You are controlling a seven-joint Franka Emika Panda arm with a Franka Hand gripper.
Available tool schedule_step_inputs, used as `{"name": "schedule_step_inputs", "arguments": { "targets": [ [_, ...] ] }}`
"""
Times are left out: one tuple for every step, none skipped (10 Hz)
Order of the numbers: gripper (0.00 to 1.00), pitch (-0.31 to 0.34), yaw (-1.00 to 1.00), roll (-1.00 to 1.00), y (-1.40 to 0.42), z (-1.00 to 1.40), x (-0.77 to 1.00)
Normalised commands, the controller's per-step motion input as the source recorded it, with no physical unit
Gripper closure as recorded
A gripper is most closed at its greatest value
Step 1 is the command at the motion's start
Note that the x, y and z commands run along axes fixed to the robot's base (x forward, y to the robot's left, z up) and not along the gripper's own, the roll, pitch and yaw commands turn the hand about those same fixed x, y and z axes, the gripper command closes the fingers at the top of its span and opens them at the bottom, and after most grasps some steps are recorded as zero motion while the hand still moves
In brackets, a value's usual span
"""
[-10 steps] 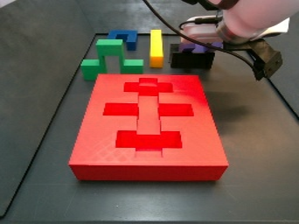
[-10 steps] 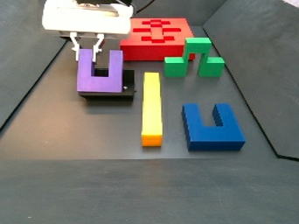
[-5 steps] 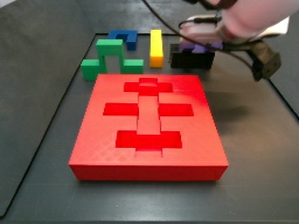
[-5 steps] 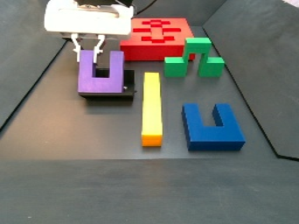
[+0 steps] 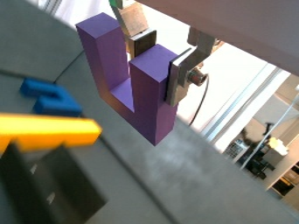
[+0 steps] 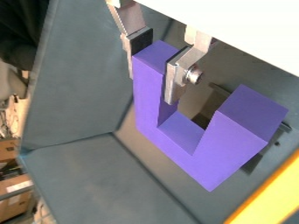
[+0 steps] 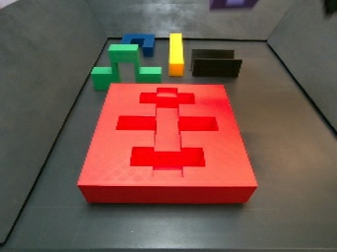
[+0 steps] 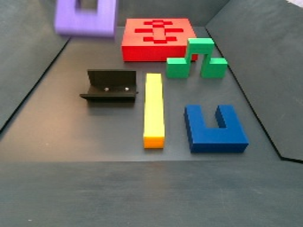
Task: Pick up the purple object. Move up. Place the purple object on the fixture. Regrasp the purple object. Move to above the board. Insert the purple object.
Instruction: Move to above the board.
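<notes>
Gripping is confirmed in a wrist view: the purple object point(image 5: 131, 83) is held with one prong clamped between the gripper point(image 5: 163, 54) fingers point(image 5: 184, 74), closed onto that prong; the other prong is free. The yellow bar point(image 5: 47, 131) and blue block point(image 5: 49, 96) are seen below.

In a wrist view the same one-prong hold is seen on the object point(image 6: 198, 129), with the base bar hanging out to the side. Judgement: an off-centre hold like this could let the piece pivot between the pads.

In a side view only a blurred purple edge point(image 7: 234, 3) is seen at the top, far above the empty fixture point(image 7: 216, 65); the board point(image 7: 168, 141) lies nearer.

In a side view the object point(image 8: 87, 17) is seen blurred, high at far left, well above the fixture point(image 8: 108, 86). Judgement: any rotation or misalignment over the board's point(image 8: 160, 37) cut-outs could jam the insertion.
</notes>
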Motion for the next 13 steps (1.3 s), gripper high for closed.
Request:
{"name": "schedule_step_inputs", "arguments": {
  "targets": [
    [1.0,0.075,0.01,-0.02,0.0,1.4,0.01],
    [1.0,0.082,0.02,-0.02,0.0,0.8,0.02],
    [1.0,0.089,0.03,0.0,-0.02,0.41,0.03],
    [1.0,0.099,0.04,0.01,-0.02,0.21,0.05],
    [1.0,0.145,-0.07,-1.0,-1.4,0.27,-1.34],
    [1.0,0.145,-0.07,-1.0,-1.4,0.25,-1.34],
    [1.0,0.095,-0.05,-1.0,-1.32,0.27,-1.4],
    [1.0,0.089,-0.04,-1.0,-1.28,0.24,-1.4],
    [1.0,0.091,-0.03,-1.0,-1.27,0.25,-1.4],
    [1.0,0.095,-0.03,-1.0,-1.28,0.25,-1.4],
    [1.0,0.086,-0.01,-1.0,-0.68,0.13,-0.79],
    [1.0,0.084,-0.01,-1.0,-0.44,0.08,-0.55],
    [1.0,0.088,-0.01,-1.0,-0.18,0.04,-0.24]
  ]
}}
